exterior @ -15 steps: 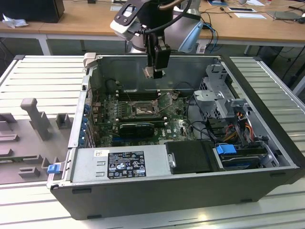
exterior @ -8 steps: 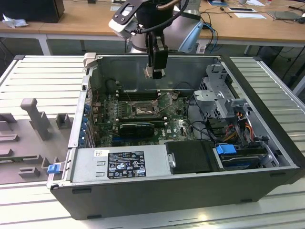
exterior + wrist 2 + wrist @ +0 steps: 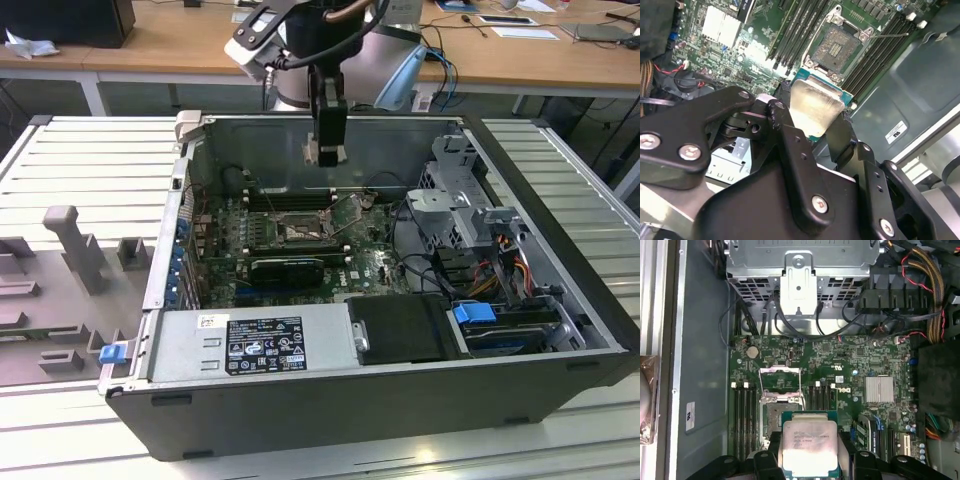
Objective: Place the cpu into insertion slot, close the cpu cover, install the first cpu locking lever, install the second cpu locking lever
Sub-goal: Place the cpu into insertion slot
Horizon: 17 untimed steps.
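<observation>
Grey slatted desk (image 3: 60,150) carries an open PC case (image 3: 400,400) lying on its side. Above the board (image 3: 370,265), the claw (image 3: 326,152) pinches the cpu (image 3: 810,445) by two opposite edges, face flat and clear of everything. In the exterior view the slot (image 3: 300,232) lies at six o'clock of the claw, well below it and bare, with the cover (image 3: 780,370) swung open. To seat the cpu well, I judge it should be held level, square to the slot's rim, and go straight down with no push. Long memory slots (image 3: 290,198) crowd the slot at twelve and six o'clock. The cables (image 3: 410,250) and drive cage (image 3: 460,190) stand at three. Open room lies straight overhead.
</observation>
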{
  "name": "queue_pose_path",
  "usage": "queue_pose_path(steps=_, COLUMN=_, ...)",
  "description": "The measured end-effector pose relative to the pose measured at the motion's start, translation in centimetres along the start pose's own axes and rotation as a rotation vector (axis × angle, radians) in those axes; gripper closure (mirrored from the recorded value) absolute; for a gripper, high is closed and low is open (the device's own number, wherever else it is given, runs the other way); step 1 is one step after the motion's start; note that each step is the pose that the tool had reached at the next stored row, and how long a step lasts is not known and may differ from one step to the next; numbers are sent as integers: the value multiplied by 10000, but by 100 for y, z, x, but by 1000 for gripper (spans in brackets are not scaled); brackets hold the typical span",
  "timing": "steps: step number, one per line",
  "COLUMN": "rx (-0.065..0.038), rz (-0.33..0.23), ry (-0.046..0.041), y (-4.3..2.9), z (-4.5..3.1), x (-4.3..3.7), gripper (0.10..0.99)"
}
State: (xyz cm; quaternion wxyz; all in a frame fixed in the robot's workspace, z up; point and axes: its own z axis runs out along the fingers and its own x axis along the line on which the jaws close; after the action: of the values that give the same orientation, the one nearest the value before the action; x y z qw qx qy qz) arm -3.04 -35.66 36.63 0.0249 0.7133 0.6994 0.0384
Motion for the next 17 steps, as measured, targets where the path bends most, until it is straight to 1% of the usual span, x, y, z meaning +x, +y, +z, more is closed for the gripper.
queue_pose_path(steps=6, rx=-1, rz=77, ry=-7, y=-5, z=58, x=-1, gripper=557)
queue_pose_path(steps=10, rx=-1, rz=77, ry=-6, y=-11, z=117, x=-3, gripper=557)
queue_pose_path(steps=17, rx=-1, rz=77, ry=-7, y=-14, z=158, x=-4, gripper=557)
